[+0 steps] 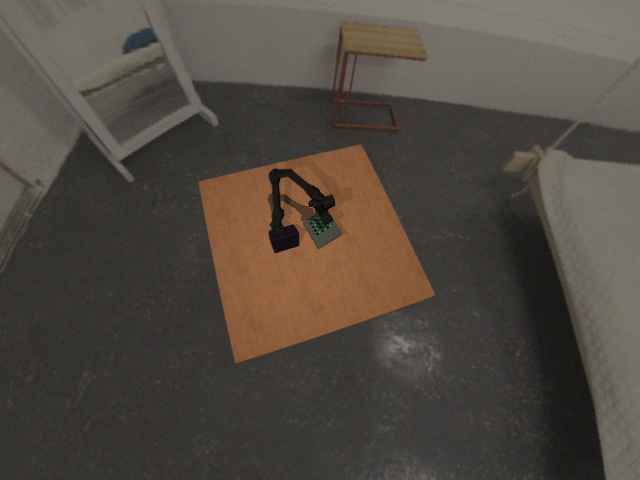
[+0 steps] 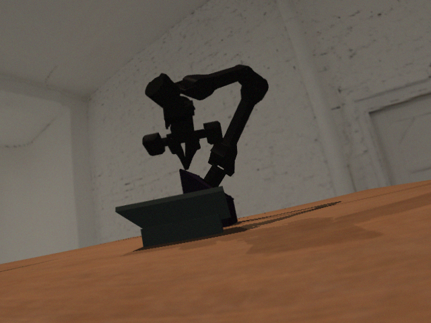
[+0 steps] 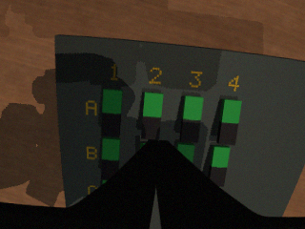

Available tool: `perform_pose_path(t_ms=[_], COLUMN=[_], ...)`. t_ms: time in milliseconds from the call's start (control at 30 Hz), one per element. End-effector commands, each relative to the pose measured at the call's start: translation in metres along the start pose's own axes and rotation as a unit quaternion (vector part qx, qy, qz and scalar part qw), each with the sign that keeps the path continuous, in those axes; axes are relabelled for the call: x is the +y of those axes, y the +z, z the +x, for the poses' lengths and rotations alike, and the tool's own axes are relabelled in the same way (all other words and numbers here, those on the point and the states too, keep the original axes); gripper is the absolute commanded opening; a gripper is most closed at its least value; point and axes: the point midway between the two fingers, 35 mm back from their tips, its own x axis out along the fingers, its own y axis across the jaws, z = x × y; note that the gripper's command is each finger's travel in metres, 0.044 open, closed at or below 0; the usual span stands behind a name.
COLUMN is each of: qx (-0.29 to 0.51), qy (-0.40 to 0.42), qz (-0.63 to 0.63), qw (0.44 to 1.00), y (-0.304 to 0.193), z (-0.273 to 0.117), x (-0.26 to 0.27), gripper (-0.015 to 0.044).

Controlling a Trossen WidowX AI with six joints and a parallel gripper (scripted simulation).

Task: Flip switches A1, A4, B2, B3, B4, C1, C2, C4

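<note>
The grey-green panel [image 1: 324, 239] [image 2: 174, 208] [image 3: 267, 143] stands tilted on its support. In the wrist view, switches A1 [image 3: 111, 113], A2 [image 3: 152, 116], A3 [image 3: 192, 119] and A4 [image 3: 230, 121] show green far halves and dark near halves, as do B1 [image 3: 111, 158] and B4 [image 3: 220, 164]. B3 [image 3: 187, 152] is partly hidden, B2 mostly hidden; only a sliver of C1 shows, and the rest of row C is hidden. Which ends are raised I cannot tell. My gripper [image 2: 186, 168] [image 3: 156, 149] is shut and empty, raised above the panel, its tips appearing between columns 2 and 3 near row B.
The arm's dark base block [image 1: 284, 240] stands beside the panel on the wooden mat [image 1: 320, 304]. The arm's shadow falls across part of the panel. A small side table [image 1: 382, 41], a mirror frame [image 1: 170, 51] and a bed [image 1: 594, 232] stand beyond the mat.
</note>
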Motion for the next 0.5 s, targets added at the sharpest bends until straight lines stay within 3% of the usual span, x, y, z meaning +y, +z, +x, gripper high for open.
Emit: perform_pose_path(t_ms=[0, 200, 333, 467], qx=[0.006, 0.005, -0.007, -0.008], qy=[0.0, 0.005, 0.006, 0.006], qz=[0.012, 0.006, 0.006, 0.006], qw=[1.0, 1.0, 1.0, 1.0], y=[-0.015, -0.02, -0.021, -0.022], z=[0.001, 0.003, 0.035, 0.037], x=[-0.044, -0.059, -0.058, -0.058], gripper=[0.0, 0.0, 0.0, 0.0])
